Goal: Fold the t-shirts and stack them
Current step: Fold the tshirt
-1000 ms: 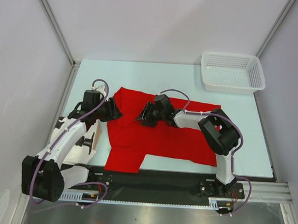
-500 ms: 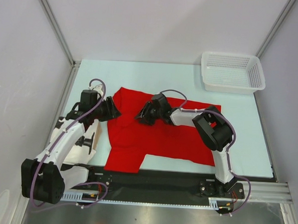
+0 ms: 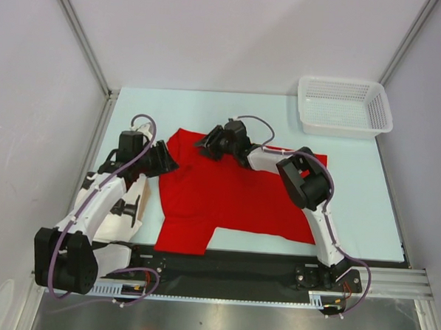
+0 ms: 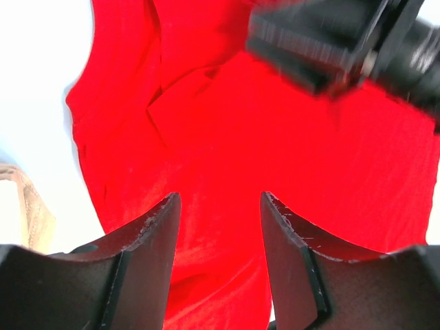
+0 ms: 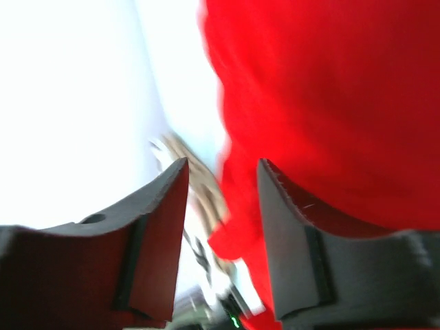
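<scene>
Top external: t-shirt point(image 3: 233, 203) is lying lengthwise 9-to-3; my left fingers point(image 4: 148, 240) are hanging at its 9 o'clock edge, right fingers point(image 5: 161, 220) at 12, both parted, empty.

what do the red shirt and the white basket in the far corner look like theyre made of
The red t-shirt looks like soft, matte cloth, probably a cotton knit. It lies limp on the table with creases and a turned-over edge, and it shows no shine. The basket looks like rigid white plastic. Its walls and floor are an even moulded mesh of small holes under a solid rim.
</scene>
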Available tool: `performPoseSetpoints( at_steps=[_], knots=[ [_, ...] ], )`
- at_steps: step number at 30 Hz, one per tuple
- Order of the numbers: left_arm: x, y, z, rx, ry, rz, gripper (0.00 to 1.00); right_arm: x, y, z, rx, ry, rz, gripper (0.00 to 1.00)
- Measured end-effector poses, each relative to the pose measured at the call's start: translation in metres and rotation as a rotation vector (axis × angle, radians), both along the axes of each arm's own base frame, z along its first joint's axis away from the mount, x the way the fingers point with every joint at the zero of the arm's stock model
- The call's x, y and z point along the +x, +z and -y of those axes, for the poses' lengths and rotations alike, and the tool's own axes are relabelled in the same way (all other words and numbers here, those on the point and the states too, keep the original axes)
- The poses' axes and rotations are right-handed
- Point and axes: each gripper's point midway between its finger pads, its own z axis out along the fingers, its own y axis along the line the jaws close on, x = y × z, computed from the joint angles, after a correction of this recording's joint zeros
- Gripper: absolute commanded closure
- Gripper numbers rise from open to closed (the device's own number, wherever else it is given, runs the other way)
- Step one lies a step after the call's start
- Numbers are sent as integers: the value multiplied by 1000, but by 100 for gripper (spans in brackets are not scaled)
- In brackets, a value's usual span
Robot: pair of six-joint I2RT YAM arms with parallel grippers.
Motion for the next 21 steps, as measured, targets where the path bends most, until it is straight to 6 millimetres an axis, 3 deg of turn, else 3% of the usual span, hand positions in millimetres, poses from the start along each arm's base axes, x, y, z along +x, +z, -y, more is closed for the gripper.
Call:
performPoseSetpoints(
  at_steps=[5, 9, 11, 12, 14, 18, 21],
  knots=[
    [6, 2, -3, -3, 11, 27, 43, 61, 38, -13, 131, -58, 77, 41],
    [7, -10, -1, -22, 0, 11, 31, 74, 62, -4, 127, -42, 123, 37],
    [9, -19, 4, -39, -17, -17, 35, 66, 63, 4, 63, -10, 133, 37],
    [10, -27, 6, -47, -26, -42, 45, 58, 63, 10, 25, 10, 131, 37],
    [10, -42, 12, -63, -43, -89, 51, 39, 61, 23, -41, 41, 121, 38],
    [6, -62, 22, -86, -73, -154, 35, 0, 65, 52, -148, 101, 114, 38],
    [4, -67, 36, -95, -100, -169, 34, -18, 66, 65, -180, 124, 124, 38]
  ],
)
